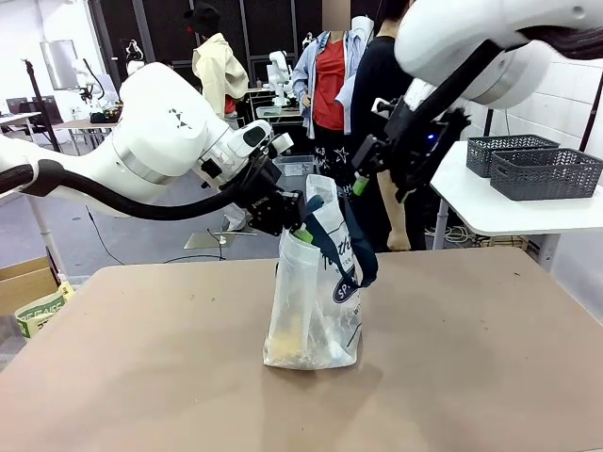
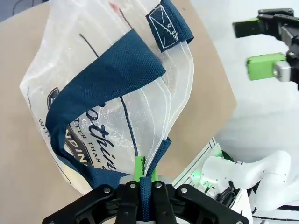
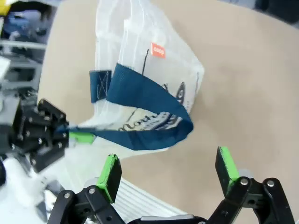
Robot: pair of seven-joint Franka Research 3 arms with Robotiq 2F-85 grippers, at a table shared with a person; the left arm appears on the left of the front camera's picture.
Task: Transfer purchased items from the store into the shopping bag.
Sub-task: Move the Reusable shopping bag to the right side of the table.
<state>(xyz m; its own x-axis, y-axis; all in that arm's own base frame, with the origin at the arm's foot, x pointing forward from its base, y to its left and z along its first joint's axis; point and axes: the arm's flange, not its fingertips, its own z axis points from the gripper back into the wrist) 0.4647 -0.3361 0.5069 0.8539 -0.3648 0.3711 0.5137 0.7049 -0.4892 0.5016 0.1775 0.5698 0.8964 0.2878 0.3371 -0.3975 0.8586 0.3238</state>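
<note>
Clear shopping bag (image 1: 311,311) stands upright on the surface (image 1: 452,377), long axis vertical, below left hand (image 1: 294,229) pinching its navy strap (image 2: 145,186); right hand (image 3: 168,170) above, spread.

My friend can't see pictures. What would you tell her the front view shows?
The left gripper is shut on a navy handle of the clear shopping bag standing on a brown table. The right gripper hangs open above the bag.

You face a tan tabletop (image 1: 471,358). To your right, a white side table (image 1: 490,212) holds grey baskets (image 1: 542,171). Dark panels (image 1: 170,28) line the back.
</note>
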